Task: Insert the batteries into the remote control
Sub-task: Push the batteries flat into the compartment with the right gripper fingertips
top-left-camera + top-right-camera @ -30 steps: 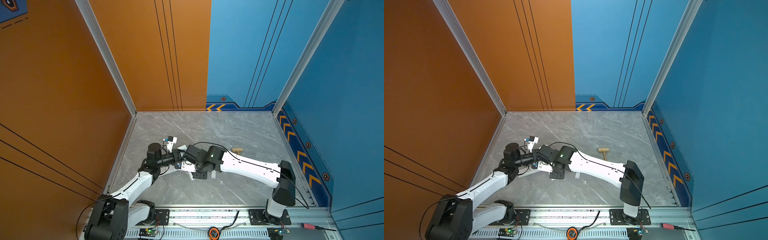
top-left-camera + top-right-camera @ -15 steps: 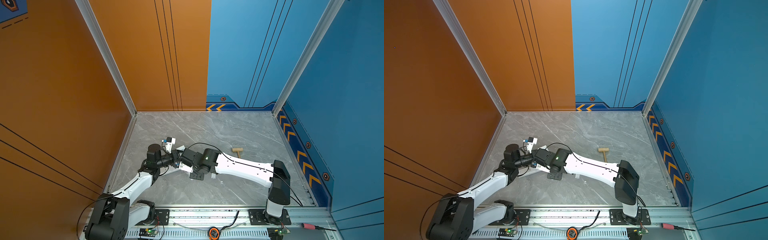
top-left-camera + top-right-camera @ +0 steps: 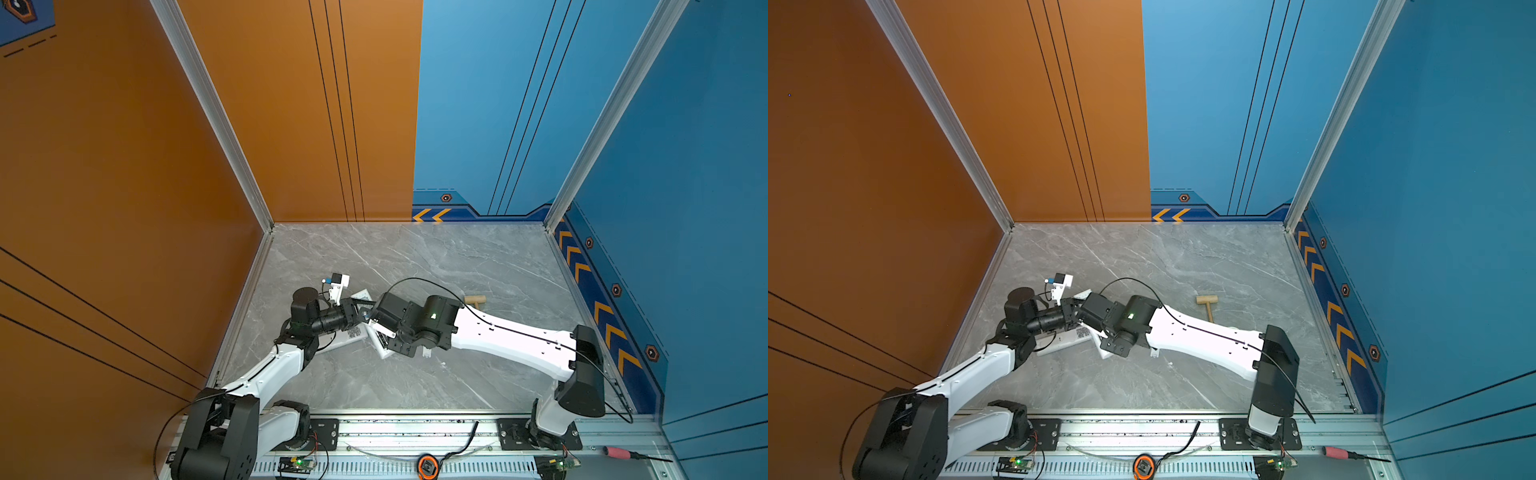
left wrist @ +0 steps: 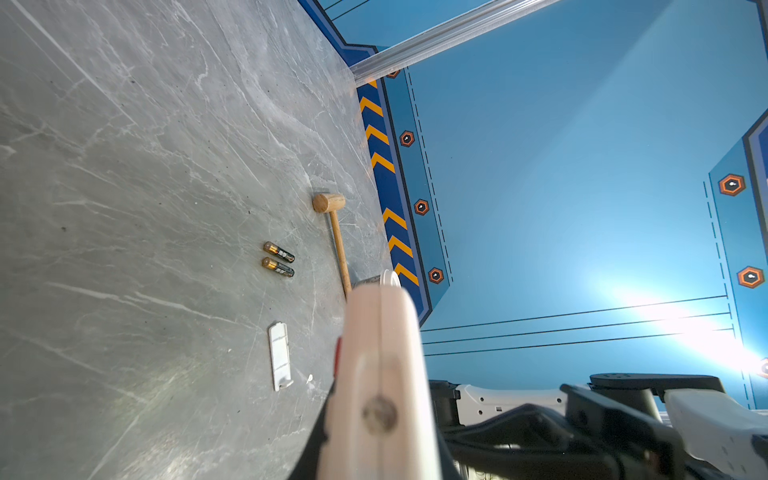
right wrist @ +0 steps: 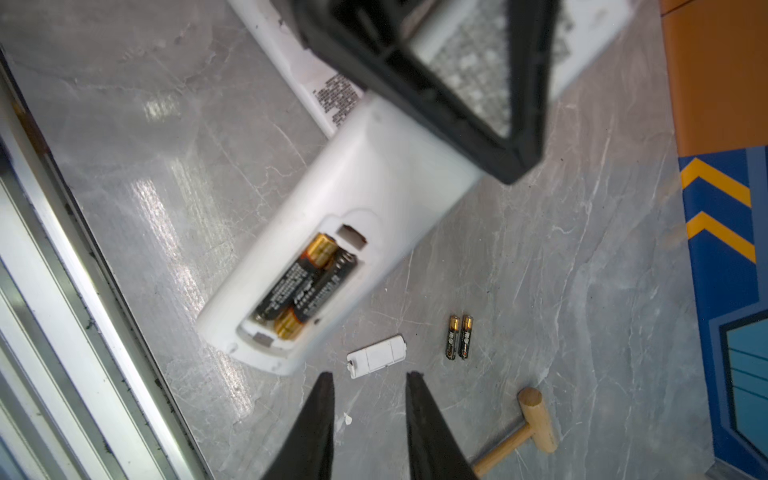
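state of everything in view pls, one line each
remote control: back open, cover off
loaded batteries: two, seated inside it
loose batteries: two, side by side on the table
battery cover: off, on the table
mallet: lying flat
left tool: shut on remote control
right tool: open, empty

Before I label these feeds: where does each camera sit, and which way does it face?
Top views: high in front, looking down at the table; left arm, right arm show.
Left wrist: on its arm, looking along the table to the blue wall; right arm shows.
Right wrist: on its arm, looking down at the remote; open right tool shows.
Wrist views share batteries, mallet.
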`<state>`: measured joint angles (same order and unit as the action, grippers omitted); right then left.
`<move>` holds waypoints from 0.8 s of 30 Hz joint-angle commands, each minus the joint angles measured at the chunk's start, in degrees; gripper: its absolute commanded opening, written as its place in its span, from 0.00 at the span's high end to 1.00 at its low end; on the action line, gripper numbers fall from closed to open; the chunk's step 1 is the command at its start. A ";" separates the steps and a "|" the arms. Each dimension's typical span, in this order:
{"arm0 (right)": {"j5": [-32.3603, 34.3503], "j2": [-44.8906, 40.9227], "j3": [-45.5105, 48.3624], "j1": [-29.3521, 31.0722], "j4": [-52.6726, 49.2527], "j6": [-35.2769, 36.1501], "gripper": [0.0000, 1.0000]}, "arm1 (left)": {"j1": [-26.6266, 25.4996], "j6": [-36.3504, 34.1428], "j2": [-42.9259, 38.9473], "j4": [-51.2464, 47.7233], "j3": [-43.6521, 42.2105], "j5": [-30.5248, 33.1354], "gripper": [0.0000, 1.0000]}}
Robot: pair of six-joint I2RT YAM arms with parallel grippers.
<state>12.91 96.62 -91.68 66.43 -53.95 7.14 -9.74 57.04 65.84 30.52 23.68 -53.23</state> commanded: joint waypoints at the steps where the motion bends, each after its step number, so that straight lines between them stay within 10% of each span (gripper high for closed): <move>1: -3.57 -3.79 -0.57 -0.96 0.09 -7.11 0.74 | 0.42 0.52 -0.63 2.03 1.20 -2.31 1.00; 24: -12.47 6.28 -0.24 -0.54 4.83 -9.32 1.00 | 0.32 0.68 -1.09 1.89 1.35 -2.40 1.00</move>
<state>1.23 101.10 -93.67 66.63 -49.95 -0.49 -9.74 57.10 65.69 30.68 23.68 -53.65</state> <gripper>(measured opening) 0.047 0.199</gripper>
